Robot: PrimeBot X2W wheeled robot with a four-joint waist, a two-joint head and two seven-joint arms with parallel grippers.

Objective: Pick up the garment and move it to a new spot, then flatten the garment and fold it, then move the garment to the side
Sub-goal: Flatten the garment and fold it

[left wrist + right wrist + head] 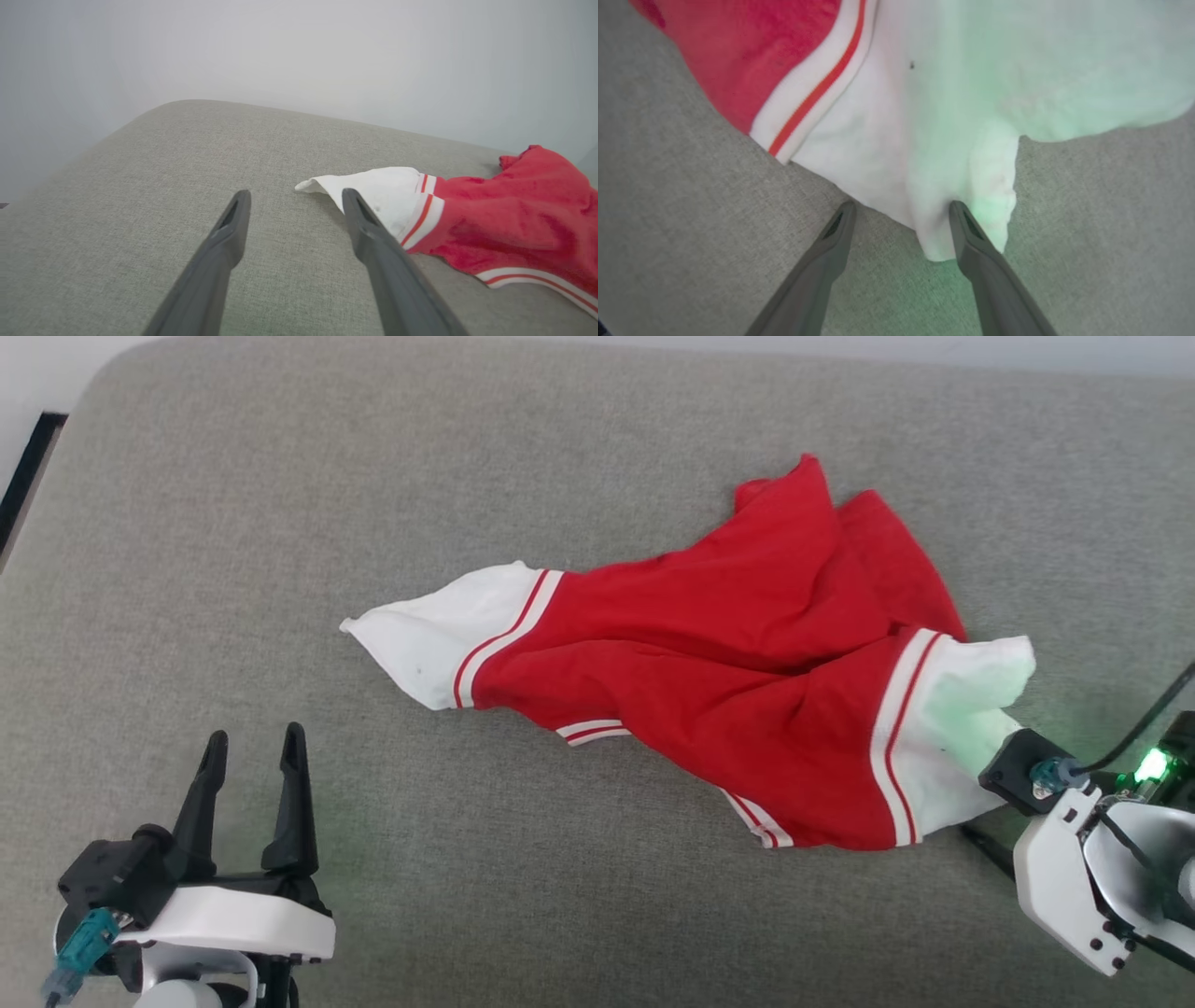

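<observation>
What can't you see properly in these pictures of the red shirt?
Right wrist view: the top edge cuts off most of the shirt; whether the right claw touches the white sleeve is unclear.
Head view: that claw's fingers are hidden behind its own wrist and the sleeve.
Head view: crumpled folds hide the parts of the shirt underneath.
Left wrist view: the right edge cuts off the shirt.

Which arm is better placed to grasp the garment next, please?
Right, probably: the right gripper is open with the garment's white sleeve edge between its fingers, while the open left gripper sits apart from the other sleeve.
</observation>
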